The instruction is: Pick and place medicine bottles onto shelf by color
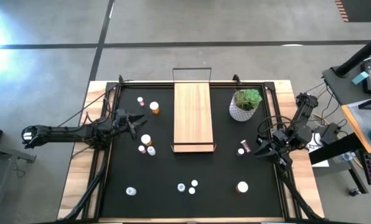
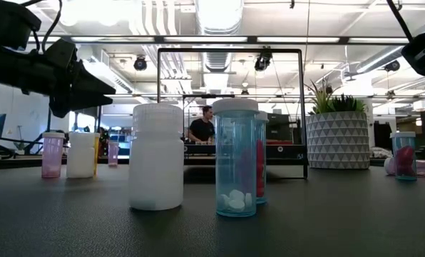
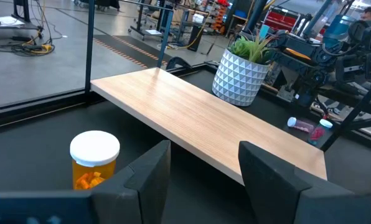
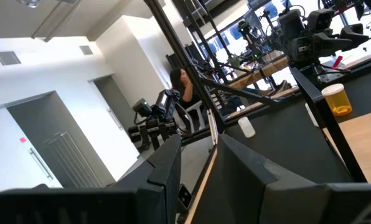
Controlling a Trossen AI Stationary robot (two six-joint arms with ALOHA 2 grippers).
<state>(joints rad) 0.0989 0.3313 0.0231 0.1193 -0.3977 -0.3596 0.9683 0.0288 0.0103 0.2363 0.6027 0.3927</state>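
The left arm is stretched level across the left side of the bench point(image 1: 98, 205), from the left edge toward the shelf point(image 1: 193, 115). Its end effector point(image 1: 134, 120) is held above the mat with the fingers point(image 3: 149, 171) parted and nothing between them; it is aimed at the shelf's long side. An orange bottle point(image 3: 94, 160) is seen just beside the left finger, not touched.

The right arm is folded at the bench's right edge. Its end effector point(image 1: 260, 151) is open, nothing being gripped, and is tilted upward. A pink bottle point(image 1: 244, 147) lies on its side just beside it.

The shelf is placed lengthwise at the middle of the far half of the bench, its wood top bare. A potted plant point(image 1: 245, 104) is set close to its right side.

The remaining bottles are scattered on the mat: several left of the shelf near the left end effector, a pale group point(image 1: 187, 186) toward the near edge, one orange bottle point(image 1: 242, 186) near right. Open mat is left between the groups and along the shelf's near end.
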